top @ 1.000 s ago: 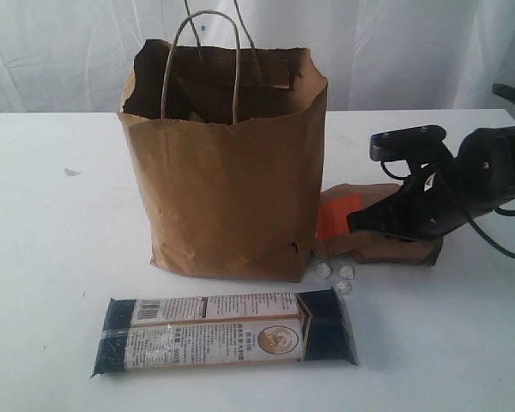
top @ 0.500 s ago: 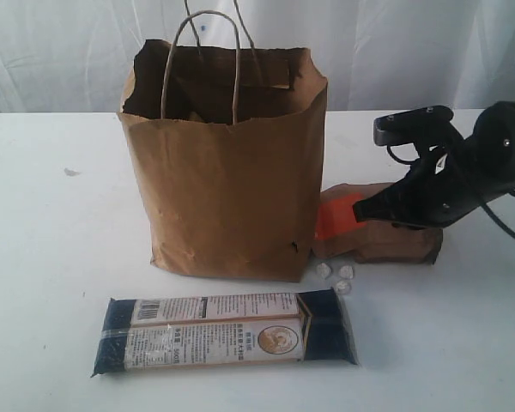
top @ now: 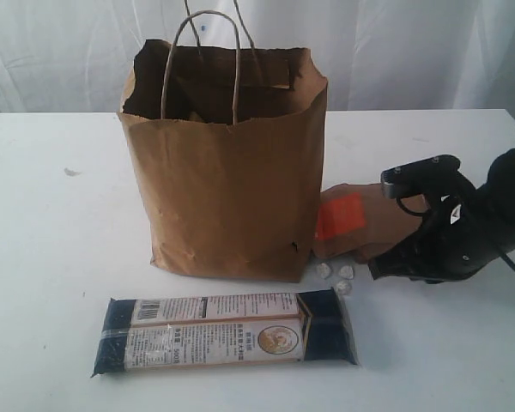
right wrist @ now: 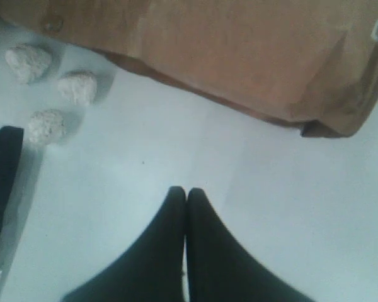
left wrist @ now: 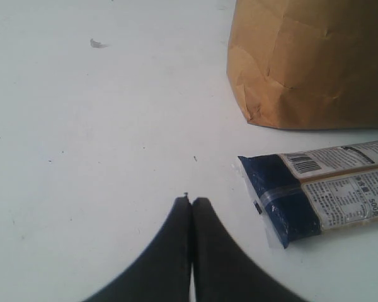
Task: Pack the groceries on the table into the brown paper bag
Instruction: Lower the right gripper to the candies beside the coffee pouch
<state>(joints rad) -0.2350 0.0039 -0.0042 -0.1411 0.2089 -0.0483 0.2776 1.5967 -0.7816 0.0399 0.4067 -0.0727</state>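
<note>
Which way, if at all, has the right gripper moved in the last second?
Yes. In the exterior view, the right gripper has moved level from over the brown pouch to above the table in front of it.

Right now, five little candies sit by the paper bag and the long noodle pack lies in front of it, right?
Not five: the right wrist view shows three candies. They do sit by the brown paper bag, and the noodle pack does lie in front of it.
</note>
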